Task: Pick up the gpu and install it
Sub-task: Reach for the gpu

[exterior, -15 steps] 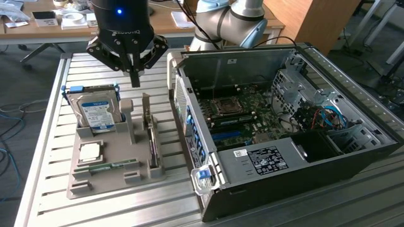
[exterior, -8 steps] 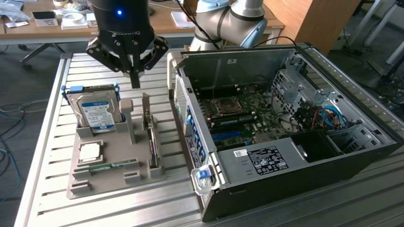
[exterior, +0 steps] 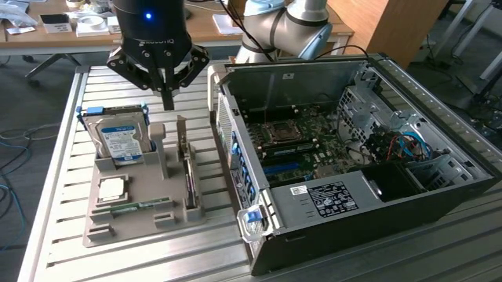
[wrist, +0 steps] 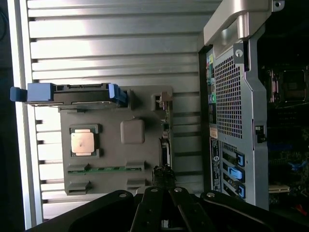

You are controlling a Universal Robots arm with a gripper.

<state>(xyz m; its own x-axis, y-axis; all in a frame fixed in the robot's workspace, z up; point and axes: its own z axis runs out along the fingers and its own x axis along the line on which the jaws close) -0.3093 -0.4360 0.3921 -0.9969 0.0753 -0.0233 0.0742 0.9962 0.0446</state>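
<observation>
Shows gripper [exterior: 168,106] poised above grey tray [exterior: 117,232], fingers pressed together on nothing, close over gpu [exterior: 188,170]. Presents gpu standing on edge in tray slot, upper edge free for pinching, just beside open computer case [exterior: 439,194] awaiting it.

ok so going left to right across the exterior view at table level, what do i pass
hard drive → gpu, standing on edge in the grey holder → open computer case
</observation>
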